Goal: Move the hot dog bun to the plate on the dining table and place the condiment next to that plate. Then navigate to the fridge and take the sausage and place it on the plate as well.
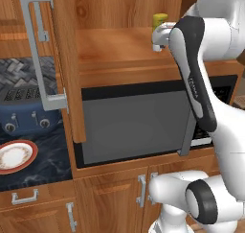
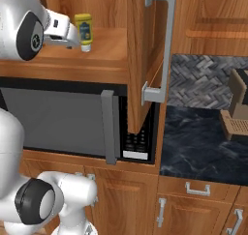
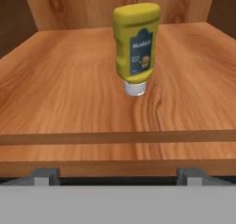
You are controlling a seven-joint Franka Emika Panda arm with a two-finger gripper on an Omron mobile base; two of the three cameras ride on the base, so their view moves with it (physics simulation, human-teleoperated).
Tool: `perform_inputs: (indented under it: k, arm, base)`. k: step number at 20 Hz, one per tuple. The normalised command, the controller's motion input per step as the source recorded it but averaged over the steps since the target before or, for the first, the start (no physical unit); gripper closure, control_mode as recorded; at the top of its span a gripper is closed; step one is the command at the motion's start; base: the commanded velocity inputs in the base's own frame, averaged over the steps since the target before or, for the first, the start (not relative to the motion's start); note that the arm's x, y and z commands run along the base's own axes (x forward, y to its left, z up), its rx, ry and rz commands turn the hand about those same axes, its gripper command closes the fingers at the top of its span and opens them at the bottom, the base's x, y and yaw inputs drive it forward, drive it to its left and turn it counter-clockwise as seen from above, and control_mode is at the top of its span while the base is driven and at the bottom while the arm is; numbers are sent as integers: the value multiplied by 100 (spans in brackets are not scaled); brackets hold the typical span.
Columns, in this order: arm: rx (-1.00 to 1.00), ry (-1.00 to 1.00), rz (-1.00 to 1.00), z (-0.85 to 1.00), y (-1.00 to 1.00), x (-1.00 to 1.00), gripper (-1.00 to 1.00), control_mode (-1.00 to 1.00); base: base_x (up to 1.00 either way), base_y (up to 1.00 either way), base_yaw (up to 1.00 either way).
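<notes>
Nearest you, in the hand view, the gripper (image 3: 118,174) shows its two finger tips (image 3: 44,174) standing wide apart at the bottom, one to each side, with nothing between them. Just past them you see the front edge of the wooden cabinet shelf (image 3: 69,108), and farther in, about midway between its side edges and toward the front, the yellow mustard bottle (image 3: 136,45) stands upright on its white cap, label facing you, well apart from the finger tips. In the right base view the same bottle (image 2: 85,31) sits on the shelf (image 2: 104,52) right beside the white hand, near the shelf's middle, with the open cabinet door (image 2: 145,50) hanging at the shelf's right edge. In the left base view you catch only the top of the bottle (image 1: 159,21) behind the wrist. Below the shelf is the microwave (image 1: 131,124) with its dark door. Off to the left on the dark counter (image 1: 43,162) a red-rimmed plate (image 1: 16,155) lies near the front edge, and behind it a blue toaster (image 1: 26,114) stands against the tiled wall.
</notes>
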Motion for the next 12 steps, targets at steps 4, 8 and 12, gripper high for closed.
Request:
perform_inputs:
  k: [4,8,12]
  arm:
    - [-6,-19,0,2,-2,76,-100,-100]
    - [-8,-11,-3,4,-2,79,-100,-100]
    - [0,5,-9,24,-13,54,-100,-100]
  base:
    - [0,0,0]
    - [0,0,0]
    - [0,0,0]
